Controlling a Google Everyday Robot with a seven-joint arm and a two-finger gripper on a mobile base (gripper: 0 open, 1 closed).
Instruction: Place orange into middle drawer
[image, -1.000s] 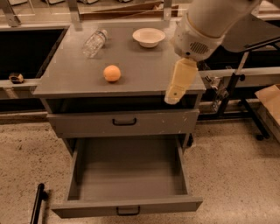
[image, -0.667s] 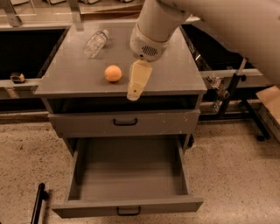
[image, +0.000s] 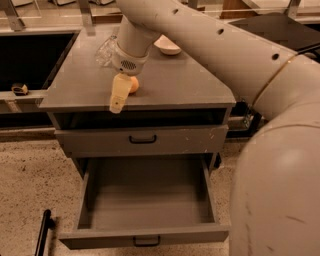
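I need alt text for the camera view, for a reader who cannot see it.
A robot arm's tool hangs low over the grey cabinet top, partly hiding the orange. Below, the middle drawer stands pulled open. A white bowl sits farther back on the top.

Cream claw (image: 117, 100) at grey tabletop (image: 190, 85) front; orange-coloured orange (image: 134, 85); grey middle drawer (image: 145, 200), black handle (image: 146, 241).
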